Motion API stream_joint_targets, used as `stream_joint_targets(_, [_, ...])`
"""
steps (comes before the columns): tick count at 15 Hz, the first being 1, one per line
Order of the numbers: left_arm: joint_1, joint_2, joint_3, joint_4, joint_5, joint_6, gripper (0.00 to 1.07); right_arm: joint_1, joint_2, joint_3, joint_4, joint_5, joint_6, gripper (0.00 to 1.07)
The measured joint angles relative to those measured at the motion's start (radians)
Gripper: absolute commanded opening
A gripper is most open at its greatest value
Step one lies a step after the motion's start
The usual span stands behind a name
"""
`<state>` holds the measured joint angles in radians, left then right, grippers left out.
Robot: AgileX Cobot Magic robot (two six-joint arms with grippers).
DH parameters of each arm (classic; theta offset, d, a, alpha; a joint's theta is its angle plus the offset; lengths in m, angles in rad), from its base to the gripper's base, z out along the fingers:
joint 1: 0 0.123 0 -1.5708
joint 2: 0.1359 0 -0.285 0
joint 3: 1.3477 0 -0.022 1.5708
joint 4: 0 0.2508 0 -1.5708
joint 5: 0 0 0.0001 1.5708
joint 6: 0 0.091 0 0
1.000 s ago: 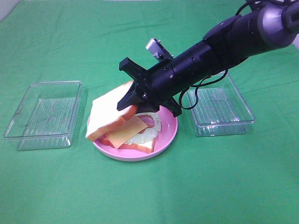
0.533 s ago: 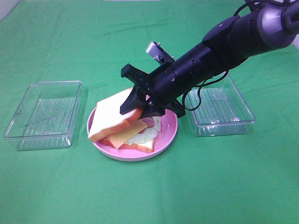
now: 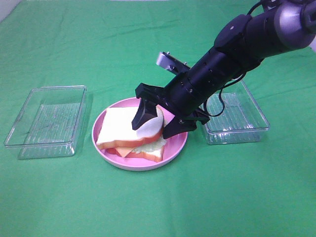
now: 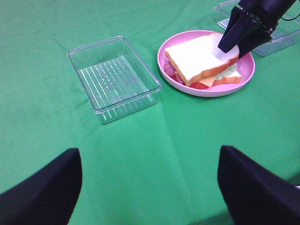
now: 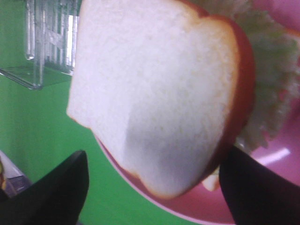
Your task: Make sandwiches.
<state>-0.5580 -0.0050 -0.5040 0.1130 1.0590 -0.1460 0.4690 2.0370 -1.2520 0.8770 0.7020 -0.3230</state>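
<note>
The sandwich (image 3: 129, 136) lies stacked on the round pink plate (image 3: 175, 146), its top white bread slice (image 3: 121, 127) flat over cheese, lettuce and the bottom slice. My right gripper (image 3: 158, 125) stands open just above the slice's right end, one finger (image 3: 142, 117) over the bread and the other beside the stack. The right wrist view shows that bread slice (image 5: 154, 93) close up between the spread fingers (image 5: 47, 192), with lettuce (image 5: 272, 70) peeking out. My left gripper (image 4: 150, 187) is open and empty over bare cloth, well short of the sandwich (image 4: 199, 58).
An empty clear tray (image 3: 47, 121) sits left of the plate, and a second clear tray (image 3: 234, 116) lies right of it, partly under the right arm. Green cloth covers the whole table. The left wrist view shows the left tray (image 4: 112, 77) and the plate (image 4: 206, 91).
The right gripper lowered the tilted top bread slice onto the stack and opened. The slice now lies flat on the fillings. The left gripper stayed still.
</note>
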Motion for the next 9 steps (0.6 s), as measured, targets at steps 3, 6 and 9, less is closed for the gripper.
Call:
stream_joint_targets(3, [0.0, 0.0, 0.0, 0.0, 0.0, 0.0, 0.76, 0.0, -0.064, 0.0, -0.247, 0.002, 0.117, 0.73])
stream_joint_targets(6, [0.0, 0.0, 0.0, 0.0, 0.0, 0.0, 0.76, 0.0, -0.195, 0.001, -0.474, 0.069, 0.214, 0.73])
stream_joint_targets(9, [0.0, 0.0, 0.0, -0.001, 0.0, 0.0, 0.76, 0.0, -0.302, 0.003, -0.565, 0.152, 0.244, 0.73])
